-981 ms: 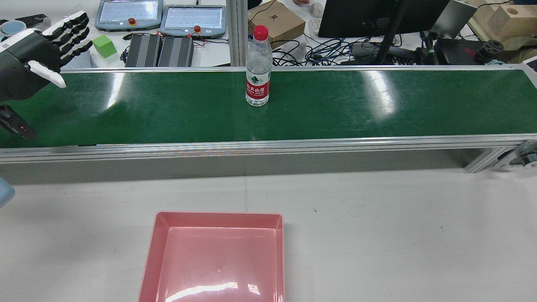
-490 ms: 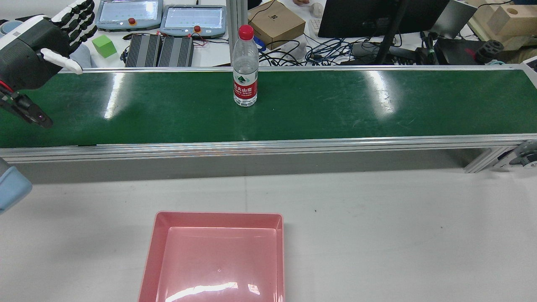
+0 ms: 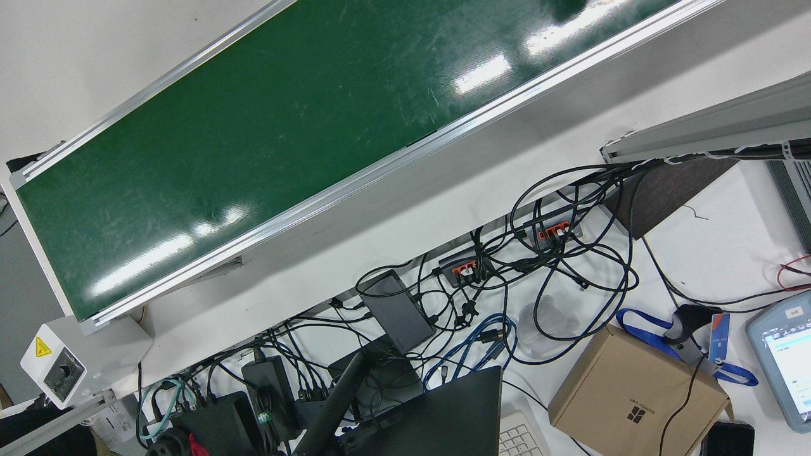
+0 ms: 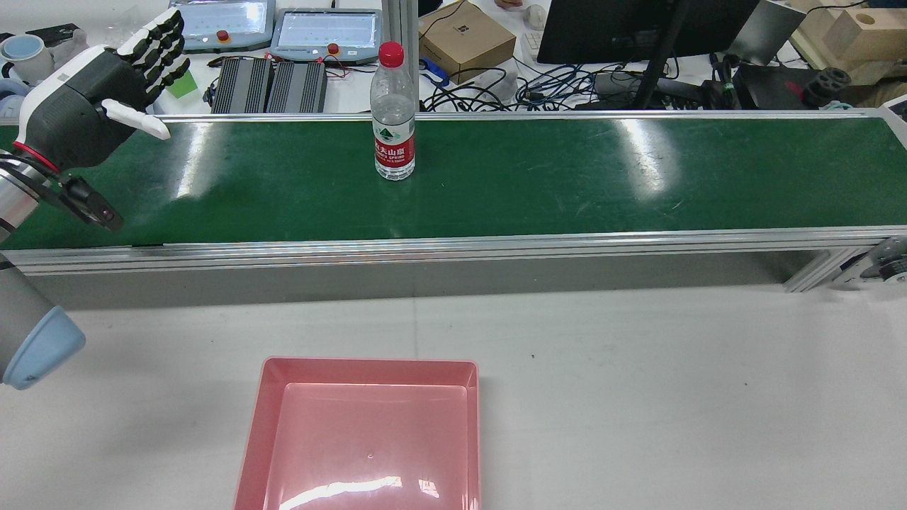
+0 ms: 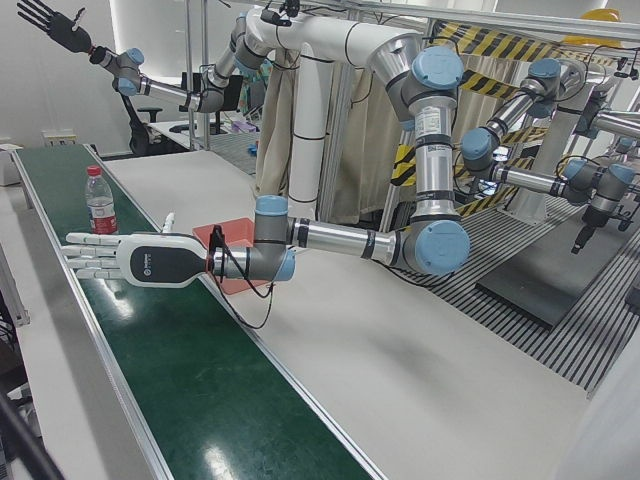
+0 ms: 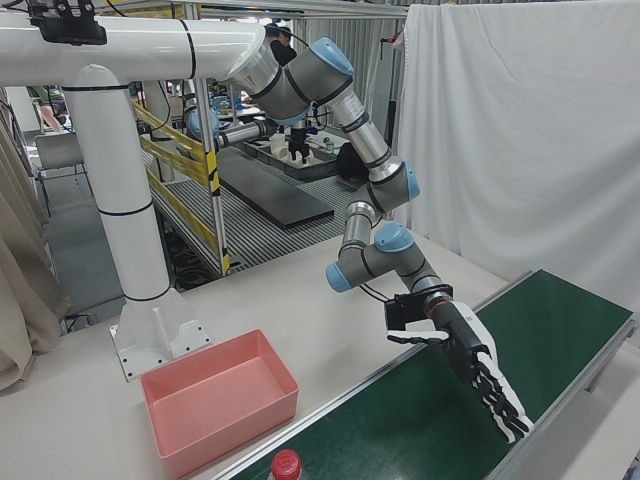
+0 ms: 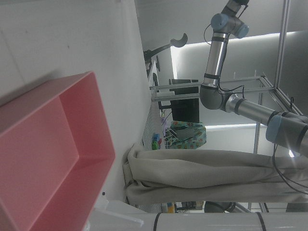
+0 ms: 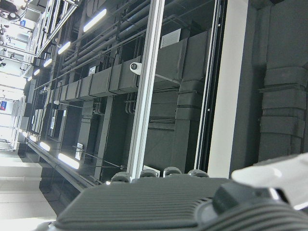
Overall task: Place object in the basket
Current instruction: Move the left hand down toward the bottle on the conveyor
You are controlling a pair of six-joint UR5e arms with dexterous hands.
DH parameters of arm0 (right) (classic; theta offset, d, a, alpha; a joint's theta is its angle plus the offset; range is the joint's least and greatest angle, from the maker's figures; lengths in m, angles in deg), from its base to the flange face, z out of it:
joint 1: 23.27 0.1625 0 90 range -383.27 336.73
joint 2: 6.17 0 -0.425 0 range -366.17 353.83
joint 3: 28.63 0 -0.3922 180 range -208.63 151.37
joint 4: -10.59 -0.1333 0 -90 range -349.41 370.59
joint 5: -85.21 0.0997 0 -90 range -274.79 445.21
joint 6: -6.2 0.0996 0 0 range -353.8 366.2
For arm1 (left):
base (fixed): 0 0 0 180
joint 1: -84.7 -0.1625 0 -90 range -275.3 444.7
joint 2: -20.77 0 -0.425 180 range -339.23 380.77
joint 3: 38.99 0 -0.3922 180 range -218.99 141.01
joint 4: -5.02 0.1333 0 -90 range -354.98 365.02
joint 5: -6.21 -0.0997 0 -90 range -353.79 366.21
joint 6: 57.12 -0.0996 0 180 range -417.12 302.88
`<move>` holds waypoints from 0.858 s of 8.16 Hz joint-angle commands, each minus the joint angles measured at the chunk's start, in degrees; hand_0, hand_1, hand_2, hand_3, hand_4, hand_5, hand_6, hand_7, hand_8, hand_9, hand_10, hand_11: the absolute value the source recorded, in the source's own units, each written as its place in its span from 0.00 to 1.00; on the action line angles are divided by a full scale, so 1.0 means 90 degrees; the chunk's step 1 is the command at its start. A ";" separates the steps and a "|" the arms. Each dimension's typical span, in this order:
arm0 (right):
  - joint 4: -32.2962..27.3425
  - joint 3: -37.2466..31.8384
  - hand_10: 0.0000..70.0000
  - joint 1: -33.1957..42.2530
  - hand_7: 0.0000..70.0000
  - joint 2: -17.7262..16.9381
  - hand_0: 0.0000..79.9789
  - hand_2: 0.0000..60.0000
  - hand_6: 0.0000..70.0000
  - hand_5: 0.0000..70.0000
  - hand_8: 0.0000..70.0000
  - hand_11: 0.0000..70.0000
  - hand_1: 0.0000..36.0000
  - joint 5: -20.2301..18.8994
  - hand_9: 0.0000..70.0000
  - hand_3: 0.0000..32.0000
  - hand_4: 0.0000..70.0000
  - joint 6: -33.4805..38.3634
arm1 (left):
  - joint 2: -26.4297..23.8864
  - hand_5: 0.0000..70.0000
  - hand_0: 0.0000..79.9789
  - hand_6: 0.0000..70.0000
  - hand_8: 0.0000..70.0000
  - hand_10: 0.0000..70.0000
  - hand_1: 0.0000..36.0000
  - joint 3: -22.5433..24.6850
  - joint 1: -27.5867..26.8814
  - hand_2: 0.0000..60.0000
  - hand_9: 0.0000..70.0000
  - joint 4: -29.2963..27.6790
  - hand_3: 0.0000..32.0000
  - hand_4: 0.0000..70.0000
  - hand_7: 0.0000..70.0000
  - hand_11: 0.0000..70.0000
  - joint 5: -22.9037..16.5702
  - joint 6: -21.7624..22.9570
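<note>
A clear water bottle [image 4: 393, 134] with a red cap and red label stands upright on the green conveyor belt [image 4: 567, 177]. My left hand [image 4: 92, 99] is open with its fingers straight, hovering over the belt's left end, well left of the bottle. The left-front view shows this hand [image 5: 130, 262] just short of the bottle [image 5: 99, 208]. The right-front view shows the hand [image 6: 470, 365] and the bottle's cap [image 6: 286, 466]. The pink basket [image 4: 365, 368] is empty on the white table. My right hand [image 5: 45, 20] is raised high, fingers spread.
The belt has raised aluminium rails [image 4: 453, 244] along both edges. Behind it lie cables, controller boxes [image 4: 269, 85], teach pendants [image 4: 326, 32] and a cardboard box [image 4: 468, 35]. The left hand view shows the basket [image 7: 103, 125] below. The front view shows only bare belt [image 3: 253, 126].
The bottle has moved left along the belt. My left hand has moved right and farther over the belt, toward the bottle, staying open.
</note>
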 commanded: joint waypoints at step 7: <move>0.0000 0.0000 0.00 -0.0002 0.00 0.0000 0.00 0.00 0.00 0.00 0.00 0.00 0.00 -0.0003 0.00 0.00 0.00 0.0000 | -0.0843 0.12 0.70 0.00 0.01 0.03 0.16 -0.0701 -0.0538 0.00 0.02 0.0176 0.00 0.02 0.00 0.07 0.0482 -0.0519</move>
